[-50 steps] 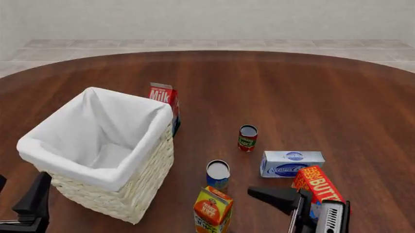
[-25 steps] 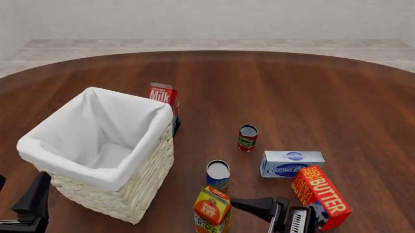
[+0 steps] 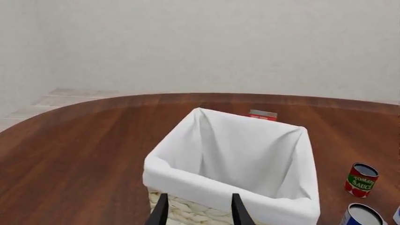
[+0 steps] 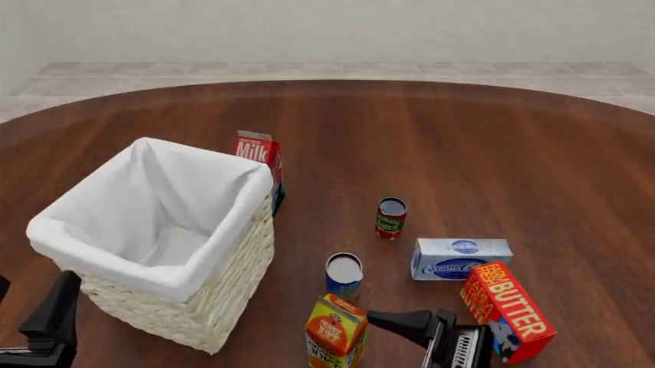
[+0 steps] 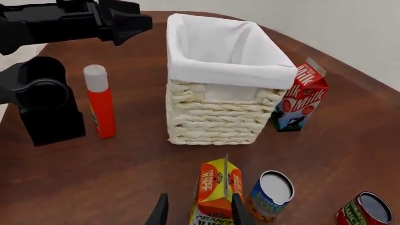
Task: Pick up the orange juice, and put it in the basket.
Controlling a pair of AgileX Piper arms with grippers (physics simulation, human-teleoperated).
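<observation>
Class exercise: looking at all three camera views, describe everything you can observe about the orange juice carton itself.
The orange juice is a small gable-top carton, orange with yellow-green panels and an "ORANGE JUICE" label. It stands upright on the wooden table, near the front edge, right of the basket and just in front of a blue can. In the right wrist view it sits partly between the right hand's open fingers; whether they touch it cannot be told.

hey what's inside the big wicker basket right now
Only the white cloth lining shows inside the large cream woven wicker basket: its far walls and part of the floor look bare. The near inner walls and floor corners below the rim are hidden in every view.
</observation>
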